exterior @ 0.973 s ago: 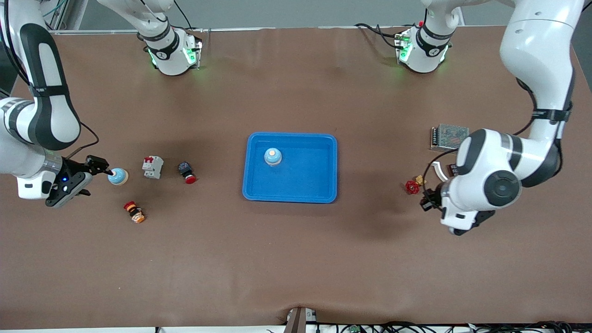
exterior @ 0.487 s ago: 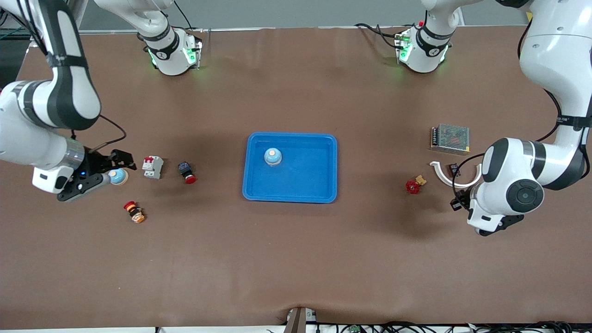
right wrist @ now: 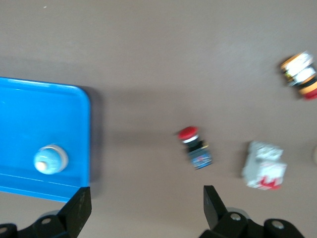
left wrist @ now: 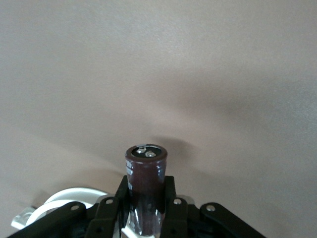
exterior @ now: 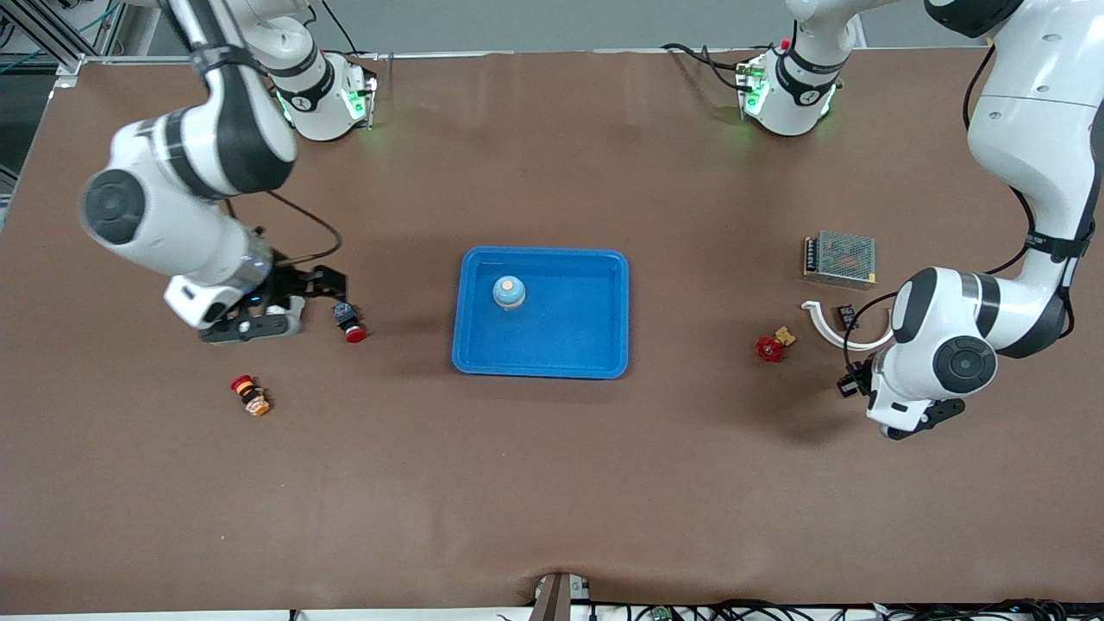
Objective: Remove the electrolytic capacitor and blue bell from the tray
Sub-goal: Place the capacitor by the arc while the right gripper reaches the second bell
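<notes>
The left gripper [left wrist: 143,213], up over the tabletop [exterior: 552,483] at the left arm's end, clamps its fingers [left wrist: 106,213] on a dark brown capacitor [left wrist: 145,186] standing upright between them. The right gripper [right wrist: 143,208] hangs over the switch parts at the right arm's end with its fingers [right wrist: 79,208] spread wide and nothing between them. One blue bell [exterior: 509,291] sits inside the blue tray [exterior: 604,345] at the tabletop's centre.
</notes>
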Controlling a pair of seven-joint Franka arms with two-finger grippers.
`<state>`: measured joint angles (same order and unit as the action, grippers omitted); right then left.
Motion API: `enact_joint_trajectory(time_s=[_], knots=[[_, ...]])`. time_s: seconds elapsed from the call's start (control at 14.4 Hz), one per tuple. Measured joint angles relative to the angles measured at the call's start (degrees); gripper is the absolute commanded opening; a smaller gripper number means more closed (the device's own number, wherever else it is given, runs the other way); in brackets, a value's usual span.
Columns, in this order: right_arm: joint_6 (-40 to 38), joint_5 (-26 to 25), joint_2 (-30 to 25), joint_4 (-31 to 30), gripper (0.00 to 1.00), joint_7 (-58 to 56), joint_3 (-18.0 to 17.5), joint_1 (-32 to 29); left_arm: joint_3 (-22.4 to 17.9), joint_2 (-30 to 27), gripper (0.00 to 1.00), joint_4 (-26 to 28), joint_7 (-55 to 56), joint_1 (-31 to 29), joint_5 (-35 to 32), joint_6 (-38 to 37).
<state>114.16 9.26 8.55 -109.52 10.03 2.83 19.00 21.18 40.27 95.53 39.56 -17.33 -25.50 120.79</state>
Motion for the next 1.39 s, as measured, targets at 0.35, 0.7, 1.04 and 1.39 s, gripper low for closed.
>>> enact_joint_trajectory(time_s=[0.35,0.7,1.04,1.39], knots=[[6.4,0.0,0.1,-3.4,1.00,14.8,0.0,9.6,0.1,0.5,0.40,1.8,5.5,0.0,0.0,1.7],[17.5,0.0,2.5,-8.5,1.00,26.2,0.0,17.4,0.1,0.5,1.00,2.1,6.2,-0.1,0.0,1.8],[23.6,-1.0,8.3,-8.0,1.00,32.7,0.0,21.8,0.6,-0.2,1.00,1.6,7.4,0.0,0.0,1.9],[25.4,-2.9,12.1,-5.7,1.00,35.7,0.1,22.6,0.7,-4.6,1.00,1.0,5.2,-0.1,0.0,1.1]])
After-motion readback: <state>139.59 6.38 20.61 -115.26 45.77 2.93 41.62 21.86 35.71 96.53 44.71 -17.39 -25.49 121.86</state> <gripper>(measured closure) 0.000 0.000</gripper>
